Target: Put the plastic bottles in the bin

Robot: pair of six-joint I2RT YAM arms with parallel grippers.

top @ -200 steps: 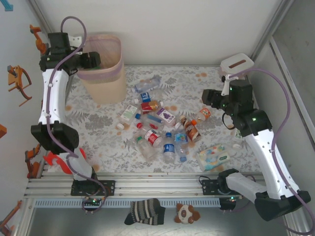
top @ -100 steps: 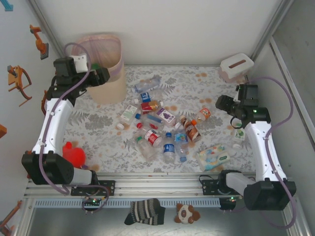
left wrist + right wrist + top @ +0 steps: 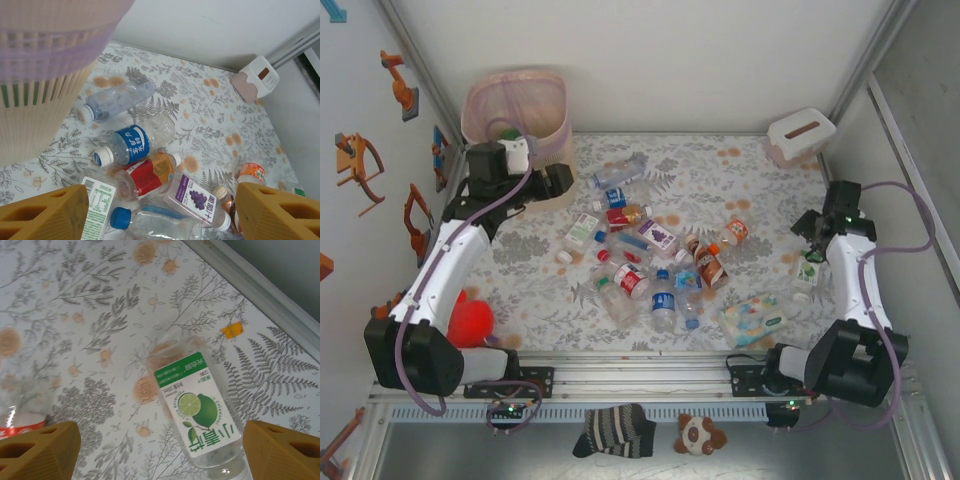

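Plastic bottles lie scattered across the middle of the flowered table, most of them on their sides and many touching one another. The bin stands at about 10 o'clock from that heap, against the back wall, with its pink liner folded over the rim.

We find the left gripper just beside the bin's rim, high above the table, on its 4 o'clock side. Its fingers are spread wide with nothing between them. Below it the wrist camera gives us a blue-label bottle, with a clear bottle at its 11 o'clock and a red-label bottle touching it at 5 o'clock.

Over at 3 o'clock, the right gripper hangs near the table's edge, its fingers also wide apart and gripping nothing. A lime-label bottle lies flat on the cloth under it (green label up, well apart from the main heap).

The tissue box sits at 1 o'clock and the wipes pack at 5 o'clock.
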